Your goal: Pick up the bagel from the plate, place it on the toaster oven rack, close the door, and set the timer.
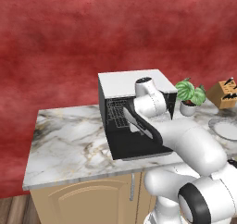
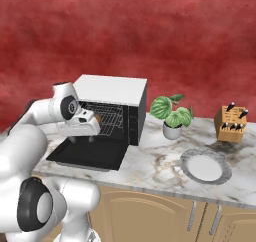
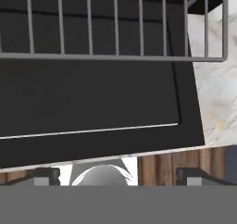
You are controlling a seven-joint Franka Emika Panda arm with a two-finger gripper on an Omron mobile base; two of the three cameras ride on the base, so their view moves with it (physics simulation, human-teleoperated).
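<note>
Left base view: I see one toaster oven (image 1: pixel 134 82) on the marble counter (image 1: pixel 69 140), its door (image 1: pixel 134 146) dropped flat toward me. One wire rack (image 1: pixel 116 114) shows in the cavity. My arm crosses in front, so the oven's right half is mostly hidden. One potted plant (image 1: pixel 189 98) just right of the oven, one knife block (image 1: pixel 223 94) further right, one plate (image 1: pixel 224 128) at the right edge.

Right base view: same single oven (image 2: pixel 112 90), door (image 2: pixel 90 155) lying open on the counter (image 2: pixel 160 166). The rack (image 2: pixel 107 117) is inside, and a small orange-brown patch on it, at the hand's edge, looks like the bagel (image 2: pixel 99 119); too little visible to confirm. The gripper (image 2: pixel 81 138) hangs just over the open door, in front of the cavity. Plate (image 2: pixel 206 167) sits well apart to the right, and I see nothing on it. One plant (image 2: pixel 171 117) between oven and plate, one knife block (image 2: pixel 231 122) at the back right.

Hand view: looking down on the door (image 3: pixel 92 102) with the rack's front edge (image 3: pixel 115 57) across the top, marble (image 3: pixel 215 93) to the right. Two finger tips (image 3: pixel 46 177) at the bottom corners, spread wide, nothing between them. Gripper (image 3: pixel 118 177) is open and empty.
</note>
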